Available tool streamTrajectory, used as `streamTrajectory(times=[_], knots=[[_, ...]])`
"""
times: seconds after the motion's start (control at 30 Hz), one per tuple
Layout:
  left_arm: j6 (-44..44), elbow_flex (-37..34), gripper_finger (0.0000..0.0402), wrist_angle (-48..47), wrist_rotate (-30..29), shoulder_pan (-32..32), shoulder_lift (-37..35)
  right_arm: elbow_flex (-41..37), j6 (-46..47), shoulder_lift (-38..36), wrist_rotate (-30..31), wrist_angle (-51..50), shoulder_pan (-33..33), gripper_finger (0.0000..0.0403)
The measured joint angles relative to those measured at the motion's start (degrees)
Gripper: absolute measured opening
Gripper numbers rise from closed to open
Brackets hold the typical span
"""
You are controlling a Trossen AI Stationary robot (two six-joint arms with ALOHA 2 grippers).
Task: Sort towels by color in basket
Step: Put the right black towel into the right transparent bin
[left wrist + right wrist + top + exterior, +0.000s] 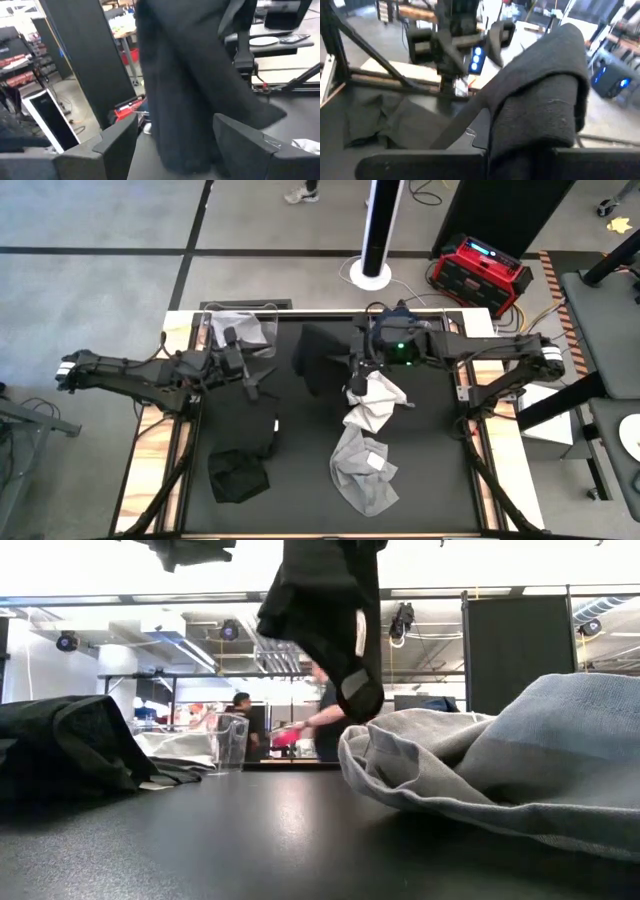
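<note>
Apparently mid-handover, the right gripper (357, 366) pinches a black towel (318, 356), lifted near the table's (440, 480) far edge. The left gripper (252, 388) stands spread beside it, touching nothing, likely so the cloth hangs from one grip.

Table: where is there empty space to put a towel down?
The black table is bare between the black towels and the grey towels, and along the right edge beside the grey ones. It is crowded in the middle, where the right gripper holds a black towel up near the left gripper.
</note>
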Motion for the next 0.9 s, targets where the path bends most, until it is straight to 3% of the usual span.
streamTrajectory(times=[0.3, 0.37, 0.63, 0.9], knots=[[-2.4, -2.0, 0.0245, -0.4, 1.8, -0.1, 0.3, -3.5, -2.6, -3.8, 2.0, 7.5, 0.0, 0.0009], [-3.4, -2.5, 0.0245, -0.8, 1.8, -0.1, 0.3, -4.2, -2.6, -4.5, 7.1, 9.4, 0.1, 0.0009], [-5.2, -2.9, 0.0245, -0.6, -2.2, -0.1, 0.0, -4.8, -9.2, -5.3, 40.9, 9.4, 0.0, 0.0009], [-5.1, -2.9, 0.0245, -0.8, -3.2, 0.0, 0.3, -4.8, -15.6, -5.3, 55.4, 9.3, -0.2, 0.0009]])
